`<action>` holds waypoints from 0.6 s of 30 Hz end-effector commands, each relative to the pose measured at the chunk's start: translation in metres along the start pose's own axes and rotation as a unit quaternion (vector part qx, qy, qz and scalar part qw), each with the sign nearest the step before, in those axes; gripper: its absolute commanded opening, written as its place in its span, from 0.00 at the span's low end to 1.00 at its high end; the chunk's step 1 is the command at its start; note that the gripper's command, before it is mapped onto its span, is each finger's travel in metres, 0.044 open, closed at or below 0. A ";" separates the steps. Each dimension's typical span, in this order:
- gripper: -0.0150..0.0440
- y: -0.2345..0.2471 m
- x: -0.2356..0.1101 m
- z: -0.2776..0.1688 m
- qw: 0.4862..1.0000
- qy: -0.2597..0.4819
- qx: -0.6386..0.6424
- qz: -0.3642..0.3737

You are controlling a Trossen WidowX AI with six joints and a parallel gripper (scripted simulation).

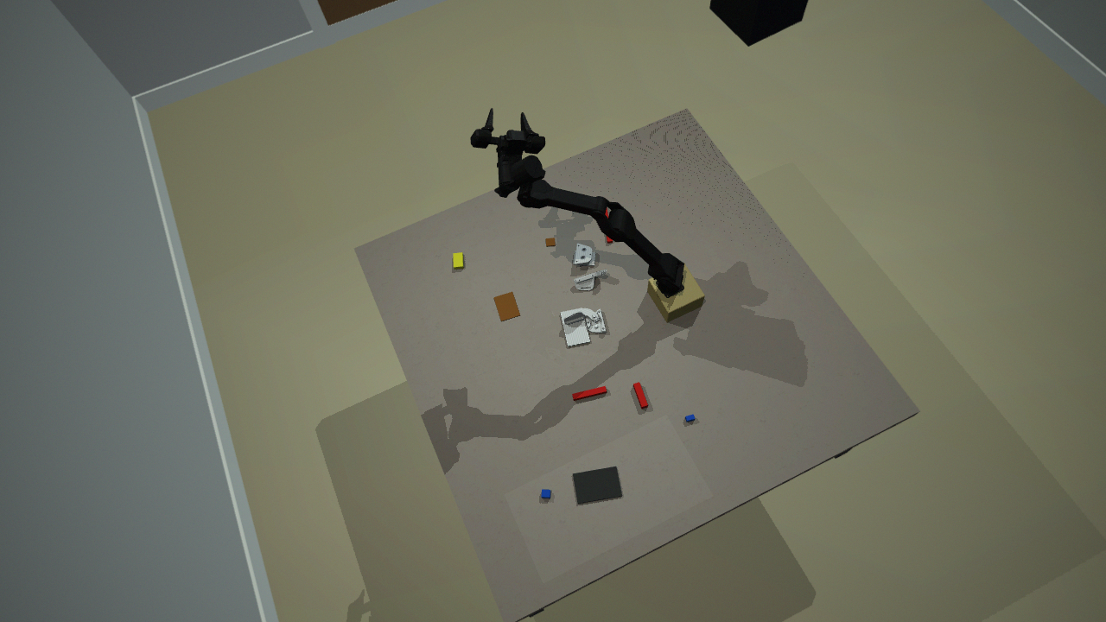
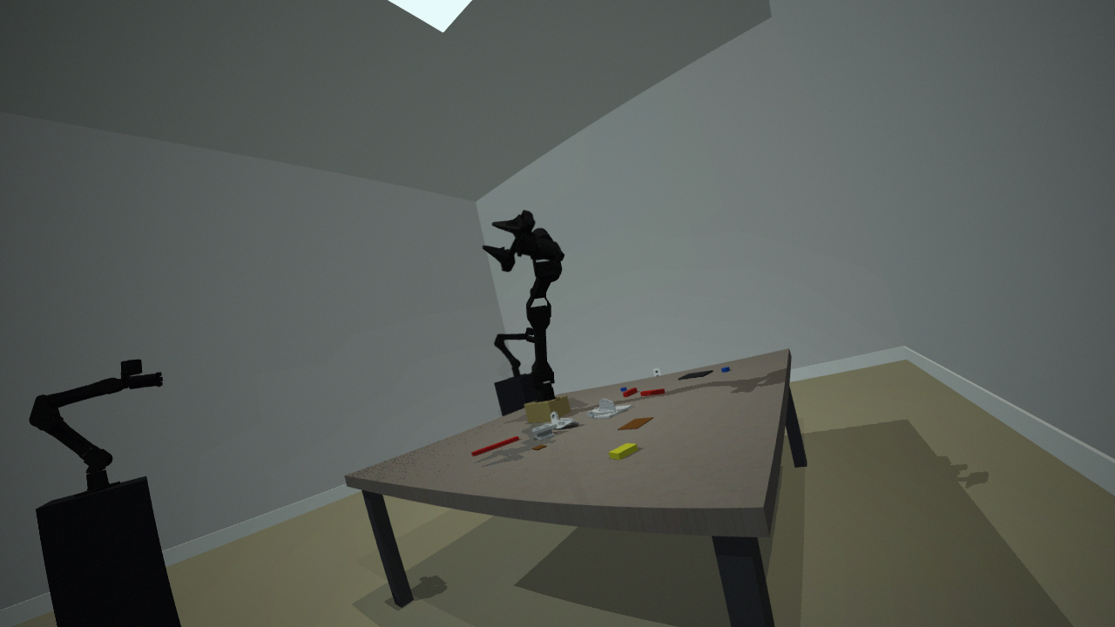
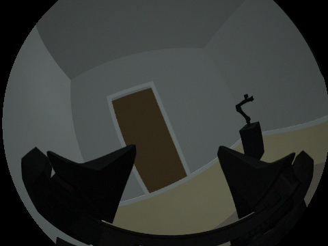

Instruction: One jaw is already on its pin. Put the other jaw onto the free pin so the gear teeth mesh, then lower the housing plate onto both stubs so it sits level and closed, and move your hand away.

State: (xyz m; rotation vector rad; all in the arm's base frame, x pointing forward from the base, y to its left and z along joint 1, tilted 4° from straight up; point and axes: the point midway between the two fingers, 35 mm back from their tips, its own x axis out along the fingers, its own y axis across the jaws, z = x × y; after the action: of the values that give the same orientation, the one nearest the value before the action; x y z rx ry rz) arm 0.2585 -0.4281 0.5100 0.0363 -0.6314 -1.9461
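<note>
My gripper [image 1: 507, 112] [image 2: 488, 236] [image 3: 178, 150] is open and empty, raised high and out beyond the table's edge, away from the parts. A white base [image 1: 575, 337] [image 2: 621, 408] lies on the table with a jaw-like part on it; its pins and teeth are too small to tell. A separate white jaw-like part [image 1: 585, 285] [image 2: 563, 423] lies beside the base, off it. A white plate with two dark holes [image 1: 583, 254] [image 2: 542, 433], seemingly the housing plate, lies apart beyond that jaw. The wrist view shows no parts.
A yellow block [image 1: 457, 260] [image 2: 623, 451], a brown plate [image 1: 506, 306] [image 2: 635, 423], red bars [image 1: 589, 393] [image 1: 640, 395], a dark plate [image 1: 597, 485] and blue blocks [image 1: 689, 418] [image 1: 545, 493] lie on the table [image 1: 804, 386]. The arm stands on a tan block [image 1: 683, 306].
</note>
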 end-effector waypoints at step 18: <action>0.25 -0.002 0.010 -0.041 0.991 0.043 -0.092 0.083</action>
State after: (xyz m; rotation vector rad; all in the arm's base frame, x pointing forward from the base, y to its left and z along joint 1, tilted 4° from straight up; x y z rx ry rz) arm 0.2642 -0.4468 0.4890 -0.0376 -0.4474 -1.8528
